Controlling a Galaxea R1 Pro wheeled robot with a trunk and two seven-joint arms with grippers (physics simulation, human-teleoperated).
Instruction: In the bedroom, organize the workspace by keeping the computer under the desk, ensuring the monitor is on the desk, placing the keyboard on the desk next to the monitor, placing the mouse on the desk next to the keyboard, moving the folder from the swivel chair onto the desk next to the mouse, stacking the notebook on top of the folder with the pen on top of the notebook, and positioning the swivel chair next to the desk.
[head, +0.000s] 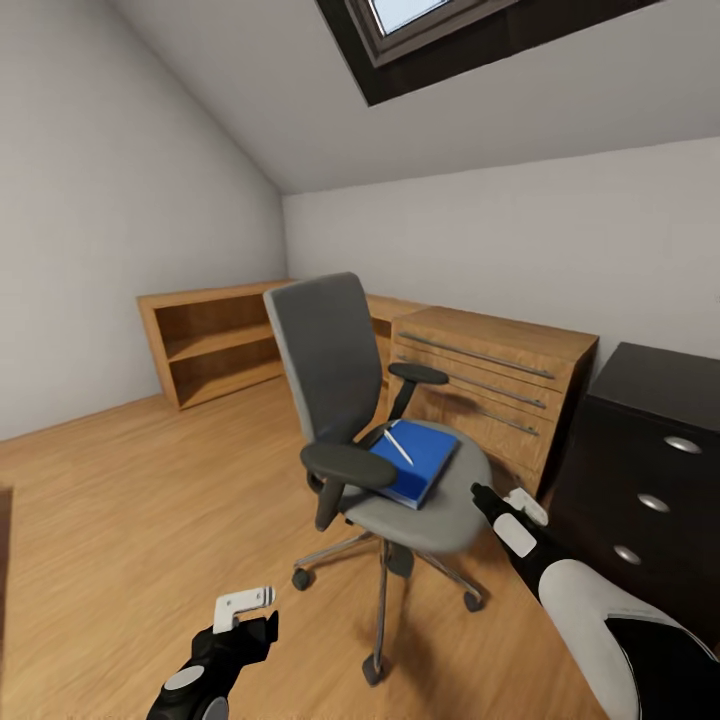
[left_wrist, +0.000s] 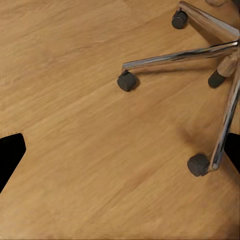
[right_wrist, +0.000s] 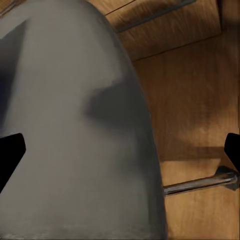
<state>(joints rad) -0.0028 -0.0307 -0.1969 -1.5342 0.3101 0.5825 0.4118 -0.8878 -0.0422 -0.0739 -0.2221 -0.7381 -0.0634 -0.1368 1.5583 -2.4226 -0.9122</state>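
Right gripper (head: 490, 497), jaws spread, nears the chair (head: 430, 510) seat, blue folder (head: 415, 465) at eleven o'clock; left gripper (head: 245, 605) likewise spread.

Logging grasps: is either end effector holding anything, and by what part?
Nothing is held. The right end effector hovers by the swivel chair seat edge; the left end effector hangs above the floor.

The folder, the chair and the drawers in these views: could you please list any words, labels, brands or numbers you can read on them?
There is no readable text in these pictures.
Folder: plain blue cover, no label; a pen lies on it.
Chair: plain grey upholstery, no brand mark.
Black drawers: round silver knobs, no lettering.
Light-wood chest: bar handles, no lettering.
Left gripper and right gripper: no markings legible.
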